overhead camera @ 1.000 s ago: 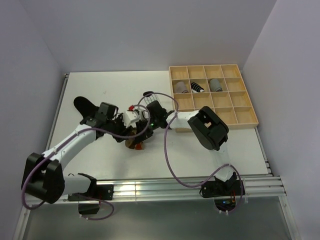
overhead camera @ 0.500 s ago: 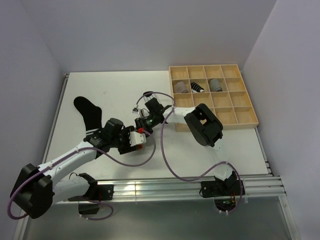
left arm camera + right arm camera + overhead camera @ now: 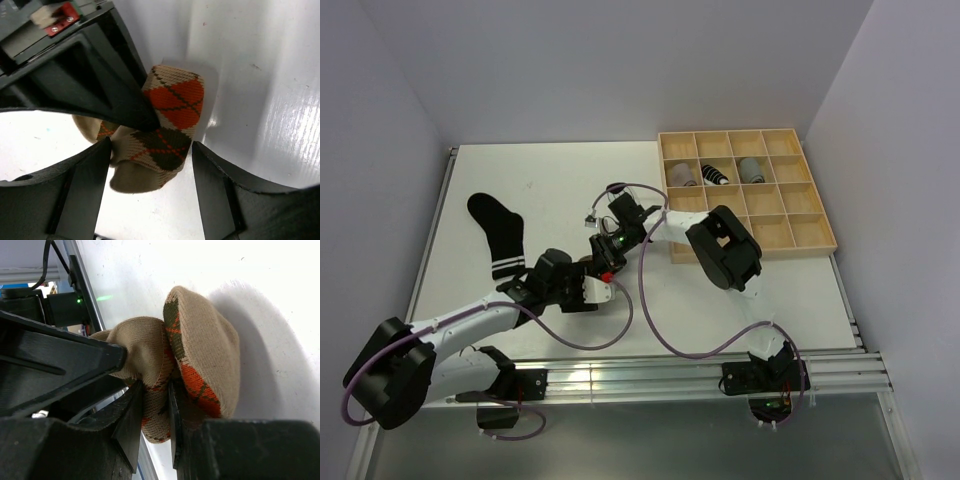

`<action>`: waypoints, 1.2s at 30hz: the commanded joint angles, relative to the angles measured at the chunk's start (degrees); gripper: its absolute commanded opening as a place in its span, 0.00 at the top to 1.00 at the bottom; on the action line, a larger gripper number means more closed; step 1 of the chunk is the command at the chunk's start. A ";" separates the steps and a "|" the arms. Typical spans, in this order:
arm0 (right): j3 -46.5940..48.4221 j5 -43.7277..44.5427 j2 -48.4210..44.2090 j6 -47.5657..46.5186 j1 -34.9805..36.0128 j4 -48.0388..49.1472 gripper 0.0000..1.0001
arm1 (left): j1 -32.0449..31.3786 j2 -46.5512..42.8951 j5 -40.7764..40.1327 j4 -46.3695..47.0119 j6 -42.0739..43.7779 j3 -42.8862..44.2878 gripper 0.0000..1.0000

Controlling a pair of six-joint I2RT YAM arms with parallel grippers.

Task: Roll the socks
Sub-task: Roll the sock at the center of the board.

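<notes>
The argyle sock [image 3: 170, 120], tan with orange and brown diamonds, lies bunched on the white table [image 3: 550, 170], roughly mid-table, between my two wrists. My right jaws are clamped on a fold of it, the fabric squeezed into the narrow gap between the fingers [image 3: 131, 425]. My left jaws stand open and straddle the bundle, one finger [image 3: 80, 185] on each side, the left one just beside the cloth. A black sock [image 3: 498, 230] with white stripes at the cuff lies flat on the table off to my left, well apart. At the far right sits a wooden tray [image 3: 732, 132]. Three rolled socks [image 3: 717, 175] fill neighbouring compartments in its second row.
</notes>
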 commanded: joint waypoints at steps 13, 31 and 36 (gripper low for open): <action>-1.24 8.50 3.14 -2.79 -1.12 -4.29 0.61 | -2.45 9.37 0.54 -4.28 -0.26 4.23 0.51; -20.40 21.41 -15.22 5.47 -3.66 13.37 0.36 | 2.81 16.68 14.96 -20.91 -1.93 13.55 0.95; -25.58 25.54 -22.08 9.34 -4.54 18.12 0.36 | 6.15 17.82 19.08 -25.82 -0.18 14.95 0.98</action>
